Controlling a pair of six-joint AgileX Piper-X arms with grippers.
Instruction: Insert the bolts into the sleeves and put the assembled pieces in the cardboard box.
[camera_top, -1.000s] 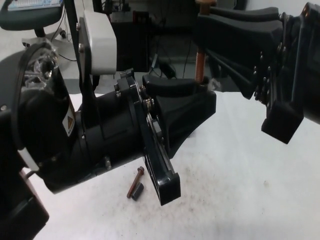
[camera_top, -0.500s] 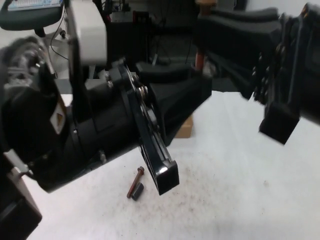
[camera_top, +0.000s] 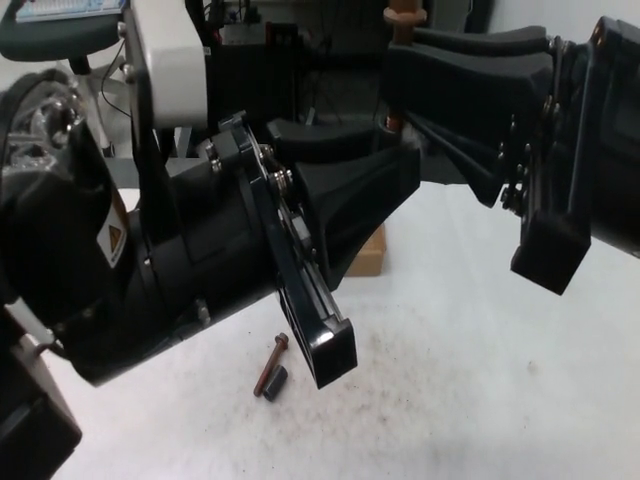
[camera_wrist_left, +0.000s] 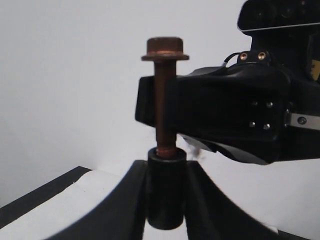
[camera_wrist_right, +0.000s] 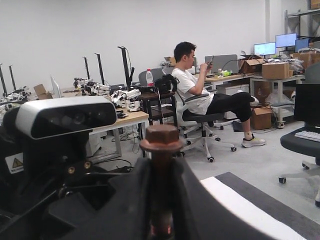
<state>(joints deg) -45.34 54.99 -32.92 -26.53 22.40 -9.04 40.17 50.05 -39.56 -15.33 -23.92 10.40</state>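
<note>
In the left wrist view a black sleeve (camera_wrist_left: 166, 192) stands upright, and my left gripper (camera_wrist_left: 166, 172) is shut on it. A copper bolt (camera_wrist_left: 163, 97) hangs head up above it with its tip at the sleeve's top opening. My right gripper (camera_wrist_left: 155, 107) is shut on the bolt's shank. The bolt head (camera_wrist_right: 161, 139) sticks up between the right fingers (camera_wrist_right: 131, 200). In the high view the left gripper (camera_top: 385, 165) sits just under the right gripper (camera_top: 398, 90) and the bolt (camera_top: 396, 122). A corner of the cardboard box (camera_top: 368, 255) peeks out behind the left gripper.
A second bolt (camera_top: 272, 362) and a small dark sleeve (camera_top: 275, 382) lie side by side on the white bench (camera_top: 480, 380) near the front. The left arm's body covers the bench's left part. Chairs and desks stand beyond the bench.
The left arm has lifted and tilted, raising its gripper toward the bolt and uncovering the cardboard box. The right gripper with the bolt has shifted slightly left and down.
</note>
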